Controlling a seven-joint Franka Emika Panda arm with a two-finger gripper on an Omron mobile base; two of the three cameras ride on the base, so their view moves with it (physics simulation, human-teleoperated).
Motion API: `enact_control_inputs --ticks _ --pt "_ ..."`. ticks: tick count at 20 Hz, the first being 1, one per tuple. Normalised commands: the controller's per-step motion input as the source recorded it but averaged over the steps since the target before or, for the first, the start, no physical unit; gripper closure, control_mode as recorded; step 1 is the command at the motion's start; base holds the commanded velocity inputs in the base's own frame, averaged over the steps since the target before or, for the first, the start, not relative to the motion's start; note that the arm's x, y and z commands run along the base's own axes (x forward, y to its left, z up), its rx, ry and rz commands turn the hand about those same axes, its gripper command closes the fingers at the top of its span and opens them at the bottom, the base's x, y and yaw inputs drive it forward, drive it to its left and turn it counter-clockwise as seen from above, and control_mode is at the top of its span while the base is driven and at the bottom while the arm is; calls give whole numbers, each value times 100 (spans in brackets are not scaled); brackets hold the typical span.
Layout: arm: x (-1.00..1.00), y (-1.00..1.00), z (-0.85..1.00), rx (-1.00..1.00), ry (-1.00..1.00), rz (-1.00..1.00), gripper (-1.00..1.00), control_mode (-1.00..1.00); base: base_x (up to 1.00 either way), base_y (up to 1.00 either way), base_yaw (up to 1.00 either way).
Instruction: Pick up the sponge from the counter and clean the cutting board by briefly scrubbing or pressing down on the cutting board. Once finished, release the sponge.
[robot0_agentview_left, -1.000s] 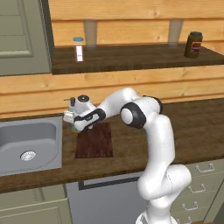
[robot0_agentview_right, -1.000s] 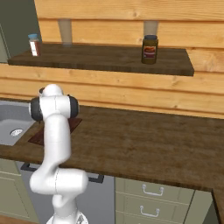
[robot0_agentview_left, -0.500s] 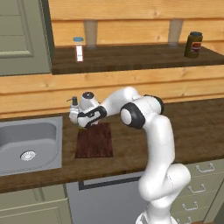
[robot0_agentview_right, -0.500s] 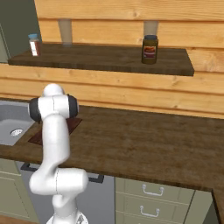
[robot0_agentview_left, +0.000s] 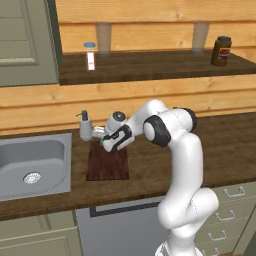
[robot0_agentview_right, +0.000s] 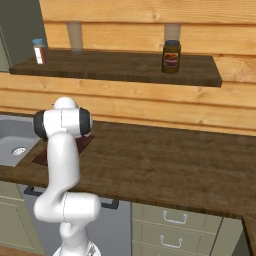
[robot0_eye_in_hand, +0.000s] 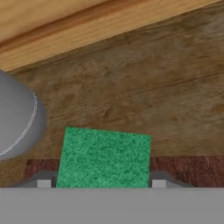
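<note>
Low, tool (robot0_agentview_left: 104, 142) gripping sponge (robot0_eye_in_hand: 104, 157)

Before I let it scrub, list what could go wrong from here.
1. The hand grips the sponge at its edges; pressing down may twist it loose.
2. The sponge sits at the far edge of the cutting board, so a stroke could land on the counter instead.
3. A grey soap dispenser stands close beside the hand; a sideways scrub might knock it.
</note>
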Motion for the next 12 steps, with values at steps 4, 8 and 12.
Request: enact_control_inputs --ticks 4,8,12 --pt "-21 0 0 0 -6 0 100 -100 0 0 0" --pt "-50 6 -6 0 -1 0 100 -100 0 0 0" --pt "-70 21 -12 0 0 0 100 -100 0 0 0"
